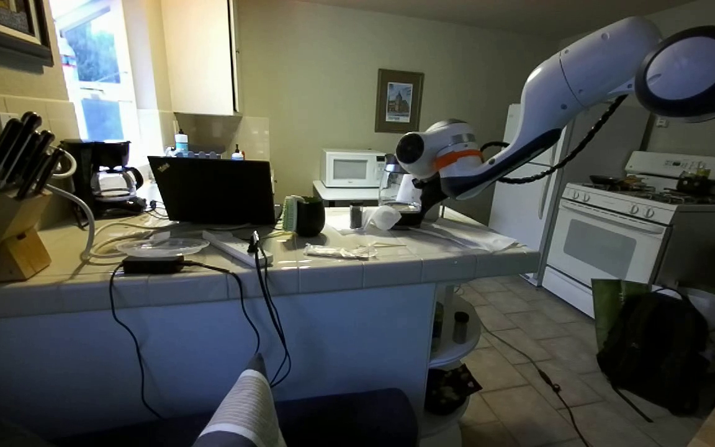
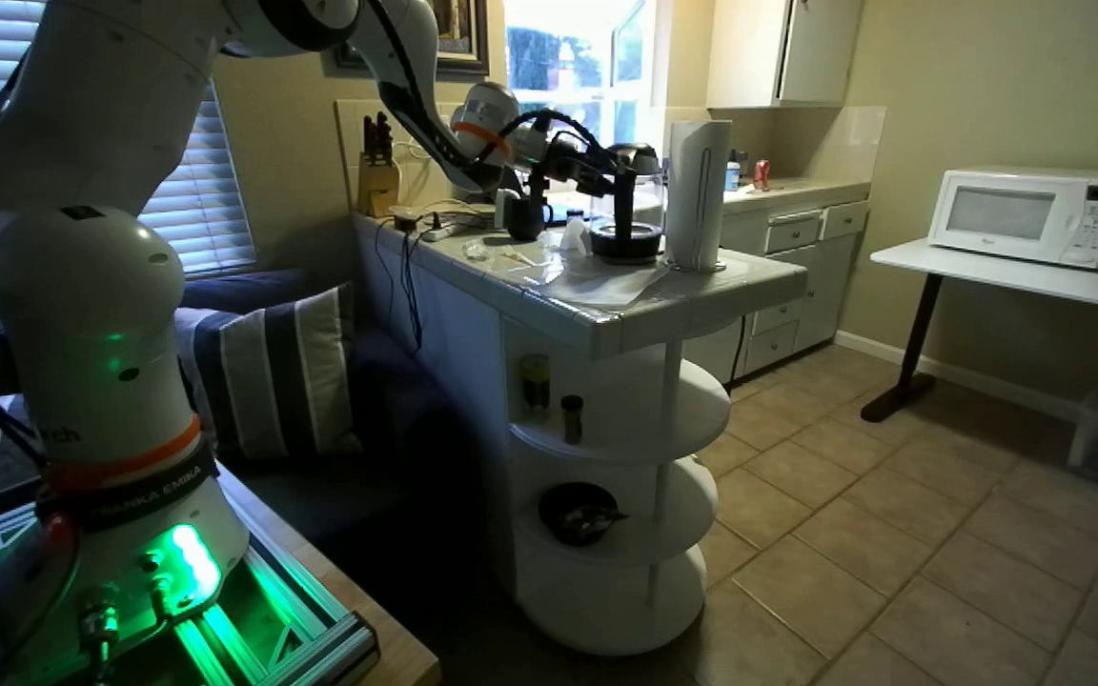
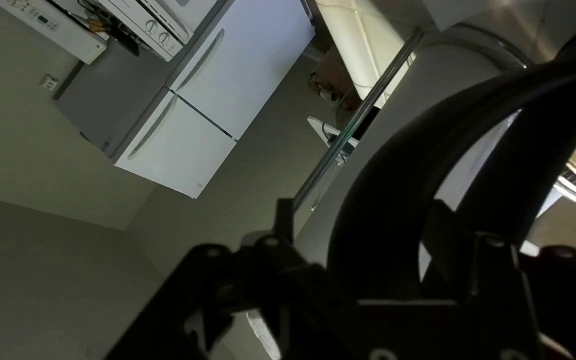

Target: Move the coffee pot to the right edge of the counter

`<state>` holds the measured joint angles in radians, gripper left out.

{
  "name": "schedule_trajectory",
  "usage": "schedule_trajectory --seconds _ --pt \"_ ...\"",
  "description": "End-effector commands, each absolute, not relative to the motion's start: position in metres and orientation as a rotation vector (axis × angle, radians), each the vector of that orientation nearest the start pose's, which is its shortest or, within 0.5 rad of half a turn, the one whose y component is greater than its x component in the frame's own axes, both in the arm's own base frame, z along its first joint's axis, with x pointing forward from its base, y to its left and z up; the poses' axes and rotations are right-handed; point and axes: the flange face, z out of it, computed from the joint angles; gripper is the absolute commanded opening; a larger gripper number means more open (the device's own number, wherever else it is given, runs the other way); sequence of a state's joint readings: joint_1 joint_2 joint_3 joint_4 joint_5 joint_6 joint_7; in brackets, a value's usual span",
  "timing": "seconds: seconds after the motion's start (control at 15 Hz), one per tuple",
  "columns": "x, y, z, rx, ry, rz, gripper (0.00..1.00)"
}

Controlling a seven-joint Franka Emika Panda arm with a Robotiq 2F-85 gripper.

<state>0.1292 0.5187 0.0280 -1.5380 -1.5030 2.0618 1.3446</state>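
Jaws foremost, spread apart — the black handle (image 3: 380,212) of the coffee pot (image 2: 625,214) lies between them.

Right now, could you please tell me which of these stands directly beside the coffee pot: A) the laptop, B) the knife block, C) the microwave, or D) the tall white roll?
D: in an exterior view, the tall white roll stands upright next to the coffee pot.
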Motion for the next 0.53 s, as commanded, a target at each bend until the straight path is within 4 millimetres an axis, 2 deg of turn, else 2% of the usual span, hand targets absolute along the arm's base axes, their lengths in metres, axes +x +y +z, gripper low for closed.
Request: schedule_trajectory --seconds 0.0,0.2,0.47 --pt "0.7224 0.0581 0.3958 1.957 -0.404 1.075 0.35" --pt "0.7218 0.0638 0.3965 1.968 -0.430 1.086 0.15" --pt "0.7215 0.0652 0.3995 1.972 -0.448 1.109 0.15"
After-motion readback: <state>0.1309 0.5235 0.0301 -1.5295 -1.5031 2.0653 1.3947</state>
